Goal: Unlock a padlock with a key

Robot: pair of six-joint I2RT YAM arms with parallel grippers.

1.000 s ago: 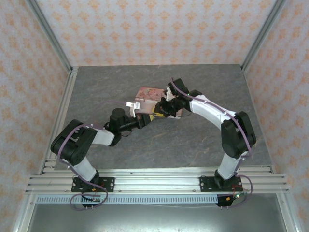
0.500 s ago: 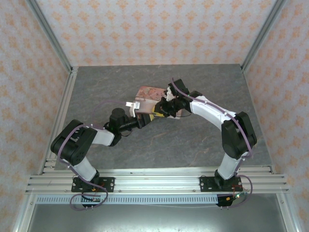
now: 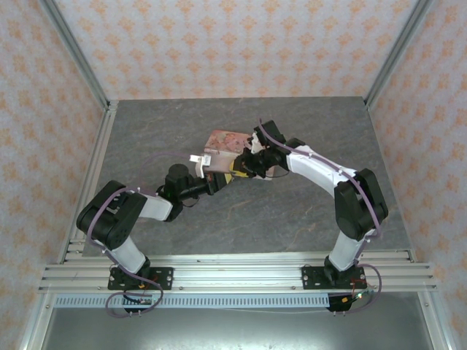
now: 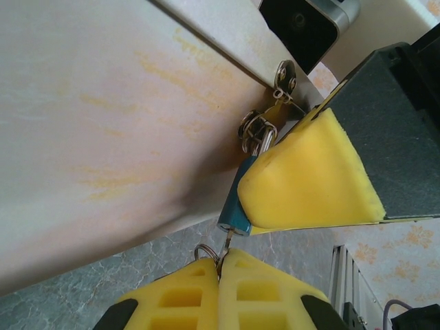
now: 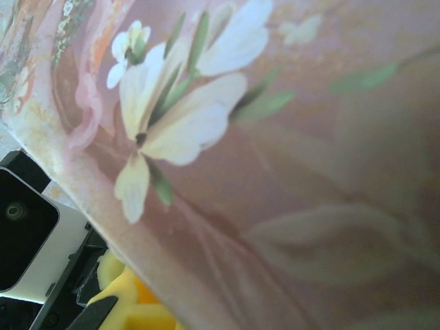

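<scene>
Top camera looks down from behind; both wrist cameras sit close against the shared tin (image 3: 225,138)

Almost nothing is different. The right gripper (image 3: 239,170) has stayed in place beside the pink tin (image 3: 222,140).

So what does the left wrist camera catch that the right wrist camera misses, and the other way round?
Left wrist, not right wrist: the small teal padlock hooked on the metal clasp, with the key reaching its underside, pinched between the left fingers. Right wrist, not left wrist: the white flower painted on the lid. Both: the tin very close up, and yellow foam fingers.
</scene>
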